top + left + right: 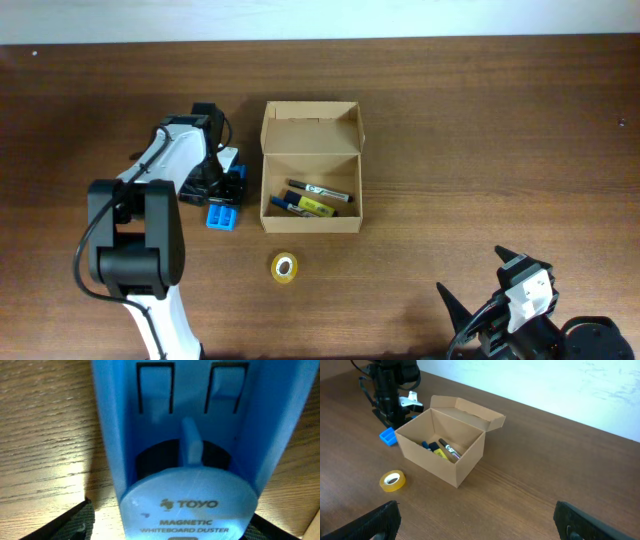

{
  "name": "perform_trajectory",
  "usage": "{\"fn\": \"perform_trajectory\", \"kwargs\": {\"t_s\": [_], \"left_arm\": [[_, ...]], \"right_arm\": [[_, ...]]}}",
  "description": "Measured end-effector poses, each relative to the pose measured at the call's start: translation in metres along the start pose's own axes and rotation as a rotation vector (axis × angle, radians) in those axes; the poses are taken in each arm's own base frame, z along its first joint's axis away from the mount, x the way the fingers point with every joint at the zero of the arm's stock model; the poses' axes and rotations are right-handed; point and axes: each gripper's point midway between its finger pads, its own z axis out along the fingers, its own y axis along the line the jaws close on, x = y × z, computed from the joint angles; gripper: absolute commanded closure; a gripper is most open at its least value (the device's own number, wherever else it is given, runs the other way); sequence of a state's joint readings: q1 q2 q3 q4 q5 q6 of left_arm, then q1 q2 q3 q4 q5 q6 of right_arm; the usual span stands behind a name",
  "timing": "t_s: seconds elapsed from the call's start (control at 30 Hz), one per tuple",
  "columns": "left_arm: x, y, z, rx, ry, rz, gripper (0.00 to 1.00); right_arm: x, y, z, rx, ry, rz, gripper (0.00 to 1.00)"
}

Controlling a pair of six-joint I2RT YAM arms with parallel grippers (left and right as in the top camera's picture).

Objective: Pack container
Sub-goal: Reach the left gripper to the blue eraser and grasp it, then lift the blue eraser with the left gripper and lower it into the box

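An open cardboard box (311, 215) stands mid-table with several markers (312, 198) in it; it also shows in the right wrist view (465, 462). A blue magnetic whiteboard duster (192, 445) lies on the table left of the box, and its end shows in the overhead view (222, 217). My left gripper (214, 183) is low over it, open, with a finger on either side (170, 527); a gap shows at the left finger. My right gripper (475, 277) is open and empty at the front right (477, 520).
A yellow tape roll (284, 267) lies in front of the box, also in the right wrist view (392, 481). The box flap (310, 112) stands open at the back.
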State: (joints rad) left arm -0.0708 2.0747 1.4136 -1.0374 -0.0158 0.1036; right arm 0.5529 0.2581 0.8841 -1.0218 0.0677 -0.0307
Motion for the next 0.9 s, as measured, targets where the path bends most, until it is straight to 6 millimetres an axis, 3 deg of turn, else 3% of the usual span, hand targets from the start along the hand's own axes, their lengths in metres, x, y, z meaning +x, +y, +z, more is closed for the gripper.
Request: {"fn": "perform_trajectory", "kwargs": {"t_s": [0.13,0.27,0.67,0.9], "left_arm": [[-0.002,-0.003,0.000,-0.006,-0.002,0.011,0.48],[-0.002,-0.004,0.000,-0.005,-0.004,0.006,0.56],[-0.017,-0.004,-0.005,0.002,-0.054,-0.106,0.57],[-0.033,-0.003,-0.032,0.003,-0.155,-0.134,0.56]], "right_arm": [[0.000,0.000,0.000,0.000,0.000,0.000,0.01],[0.000,0.000,0.000,0.000,0.000,0.000,0.01],[0.000,0.000,0.000,0.000,0.000,0.000,0.01],[0.000,0.000,0.000,0.000,0.000,0.000,0.01]]}}
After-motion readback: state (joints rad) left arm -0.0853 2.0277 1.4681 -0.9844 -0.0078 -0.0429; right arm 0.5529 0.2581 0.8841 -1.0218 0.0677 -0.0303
